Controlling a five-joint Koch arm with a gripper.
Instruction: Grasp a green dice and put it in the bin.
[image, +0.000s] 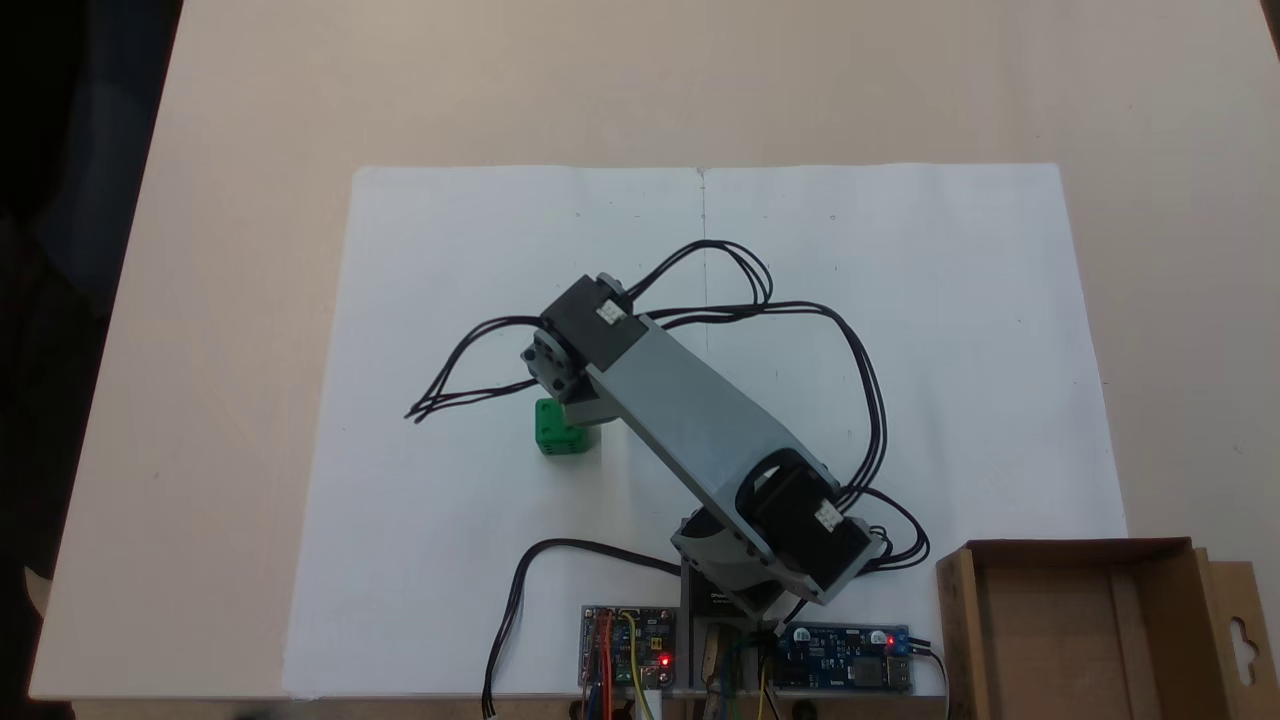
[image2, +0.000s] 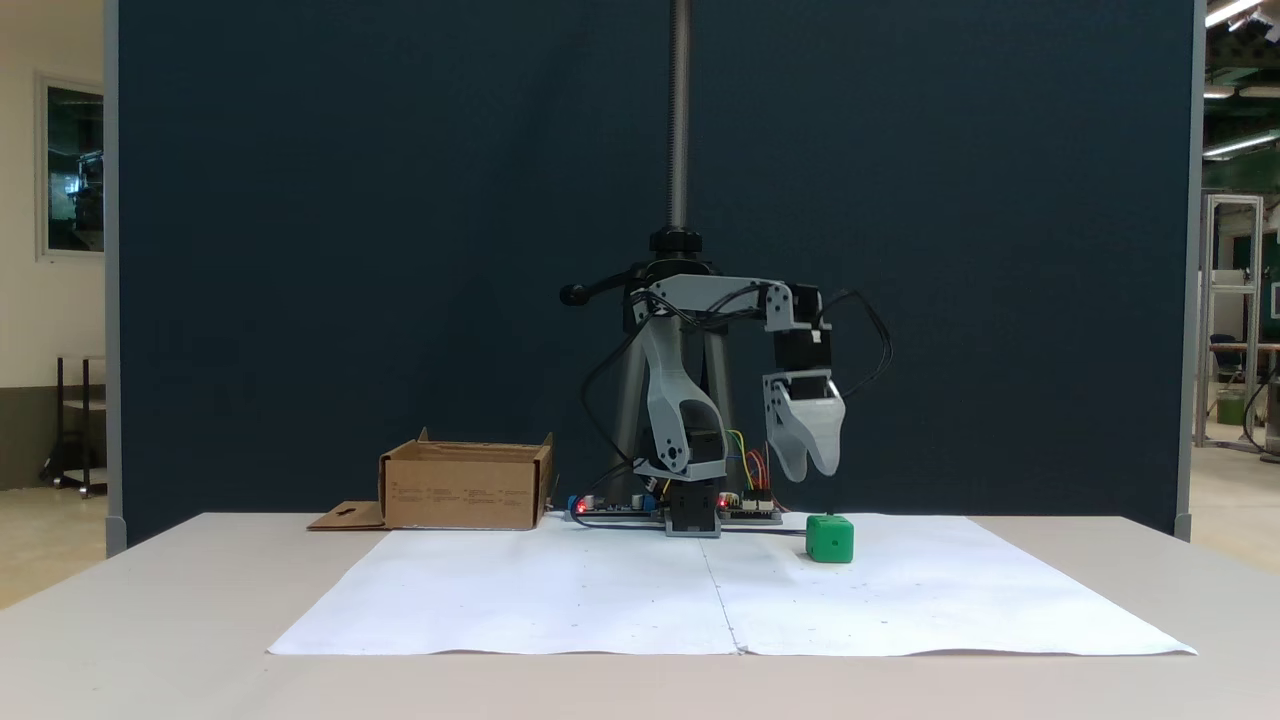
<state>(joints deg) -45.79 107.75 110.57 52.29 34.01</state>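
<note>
The gripper (image2: 808, 470) points straight down, its two grey fingers (image2: 790, 450) close together with only a narrow slit showing between the tips in the side-on fixed view; they grasp nothing, and whether they are fully clenched cannot be told from either view. The tips hang in the air above the green dice (image2: 830, 538), clear of its top face and slightly toward the left of it in that view. From the fixed view looking down, the dice (image: 556, 430) sits partly under the wrist motor block (image: 590, 325), which hides the gripper itself. The dice rests on the white paper sheet (image2: 620, 590), which lies flat on the pale table (image: 250, 200). The grey arm (image: 700, 420) reaches from its base near the table's edge out over the sheet, with black cables (image: 860, 400) looping around it. Two circuit boards with red lights (image: 630, 640) lie next to the base. The bin (image2: 465, 485), a brown cardboard box with a flap, stands open and well apart from the dice, at the lower right corner in the downward view (image: 1080, 620) and at the left of the base in the side-on view.
</note>
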